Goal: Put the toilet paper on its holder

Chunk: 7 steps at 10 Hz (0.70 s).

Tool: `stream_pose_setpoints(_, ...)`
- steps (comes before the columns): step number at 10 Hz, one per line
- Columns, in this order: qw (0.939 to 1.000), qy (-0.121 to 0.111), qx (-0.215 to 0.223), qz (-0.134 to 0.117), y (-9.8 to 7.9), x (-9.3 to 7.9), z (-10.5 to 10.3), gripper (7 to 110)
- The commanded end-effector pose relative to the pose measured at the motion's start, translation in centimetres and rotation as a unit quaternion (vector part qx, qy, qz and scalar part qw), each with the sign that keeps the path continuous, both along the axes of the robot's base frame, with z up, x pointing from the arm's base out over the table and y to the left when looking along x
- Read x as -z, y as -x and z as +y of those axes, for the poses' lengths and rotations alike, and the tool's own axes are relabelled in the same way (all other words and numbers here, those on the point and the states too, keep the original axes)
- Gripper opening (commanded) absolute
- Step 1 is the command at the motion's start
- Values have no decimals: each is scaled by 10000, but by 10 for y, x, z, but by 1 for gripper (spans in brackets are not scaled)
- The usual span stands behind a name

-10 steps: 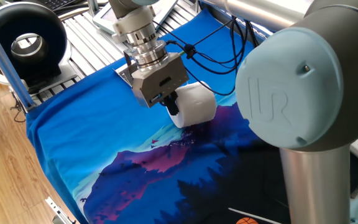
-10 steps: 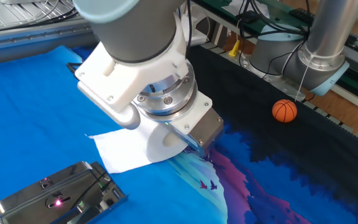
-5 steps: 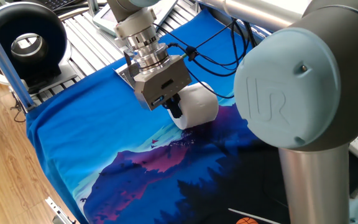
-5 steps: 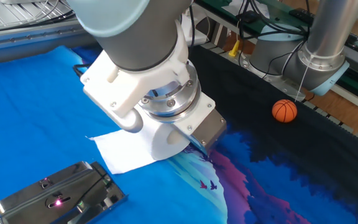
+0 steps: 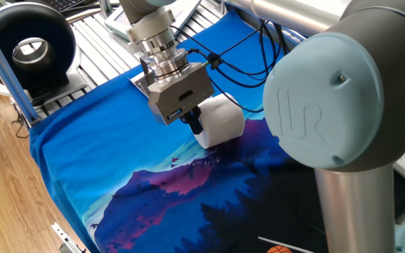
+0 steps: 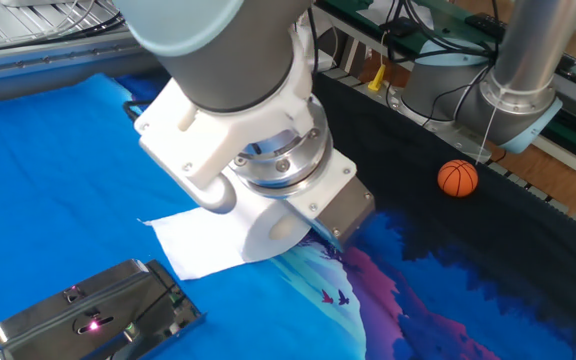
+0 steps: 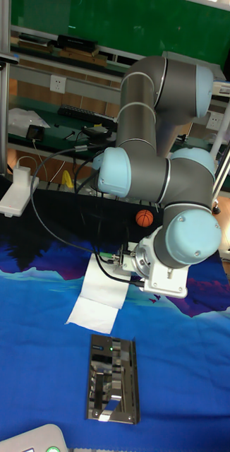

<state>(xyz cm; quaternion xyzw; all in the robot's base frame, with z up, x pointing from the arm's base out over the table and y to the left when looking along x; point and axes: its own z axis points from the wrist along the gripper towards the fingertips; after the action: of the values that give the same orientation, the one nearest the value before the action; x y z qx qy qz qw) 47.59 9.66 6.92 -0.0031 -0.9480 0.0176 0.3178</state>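
Early stage of the task. The fat white cylindrical roll of toilet paper [image 5: 220,119] lies on the blue, mountain-printed cloth [image 5: 104,140] covering the desk, with its loose sheet end [image 7: 101,296] trailing flat toward the shiny silver metal holder plate [image 7: 113,378]. The two-finger gripper [image 5: 195,125] of the grey arm is down at the roll; one dark finger [image 5: 196,124] shows pressed against the roll's near side, the other is hidden behind the body of the tool. The fingers appear closed on the roll, though full contact on both sides cannot be confirmed. In the other fixed view the roll's hollow end [image 6: 286,232] shows under the wrist.

Not yet done: lifting, carrying, and threading the core over the holder's arm. The holder sits apart from the roll, toward the desk's near edge in the tall view, with bare cloth between them giving open room for travel. A small orange ball [image 6: 458,178] lies well apart on the dark part of the cloth. The trailing sheet lies along the path and may drag.
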Motion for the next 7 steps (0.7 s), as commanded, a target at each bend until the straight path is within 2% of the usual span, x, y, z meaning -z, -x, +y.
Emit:
stream_pose_setpoints(1, 9999, -90, 142, 31, 2, -13, 17, 7)
stream_pose_setpoints(3, 9997, -188, 123, 33, -1, -14, 14, 7)
stream_pose_setpoints(5, 9996, 237, -12, 152, 5, -16, -7, 7)
stream_pose_setpoints(7, 9991, 391, -60, 134, 4, -14, -16, 7)
